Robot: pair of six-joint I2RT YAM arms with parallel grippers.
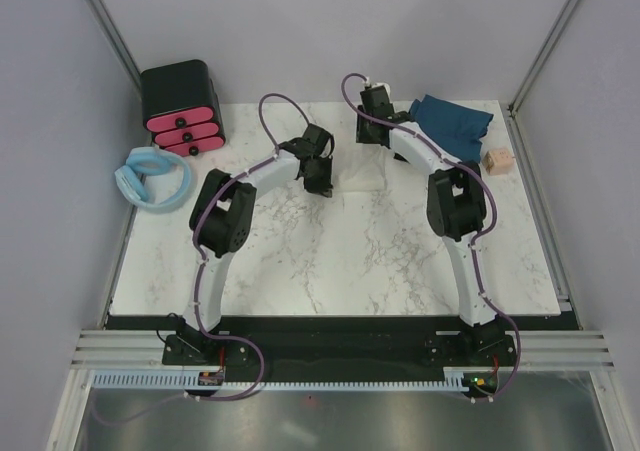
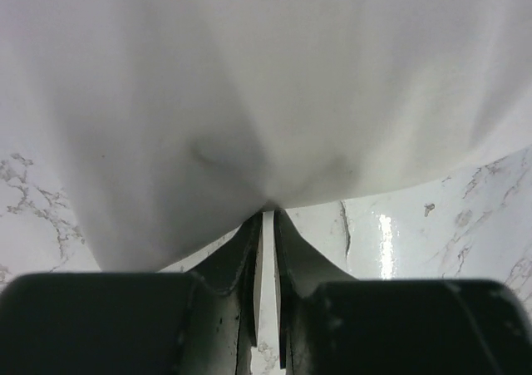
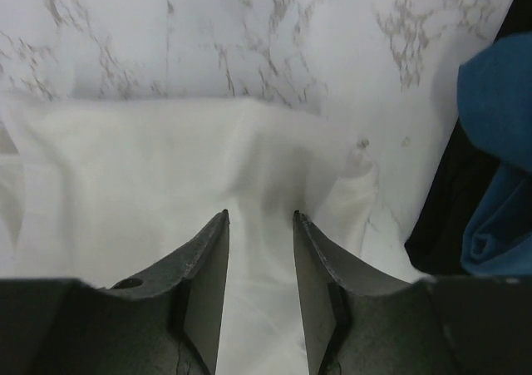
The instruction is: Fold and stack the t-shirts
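Observation:
The cream-white t-shirt (image 1: 358,169) lies as a small pale patch on the marble table (image 1: 330,261) between my two grippers. It fills the left wrist view (image 2: 266,84), and its near edge puckers where my left gripper (image 2: 268,213) is shut on it. My right gripper (image 3: 259,217) stands open over the same shirt (image 3: 141,175), with cloth between its spread fingertips. In the top view the left gripper (image 1: 320,176) is at the shirt's left side and the right gripper (image 1: 372,123) at its far side. The dark teal-blue t-shirt (image 1: 450,121) lies crumpled at the far right, its edge showing in the right wrist view (image 3: 499,167).
A black box with pink drawers (image 1: 183,109) stands at the far left corner, with a pale blue pair of headphones near it at the table's left edge. A small tan cube (image 1: 497,160) sits near the right edge. Enclosure walls close in the sides and back.

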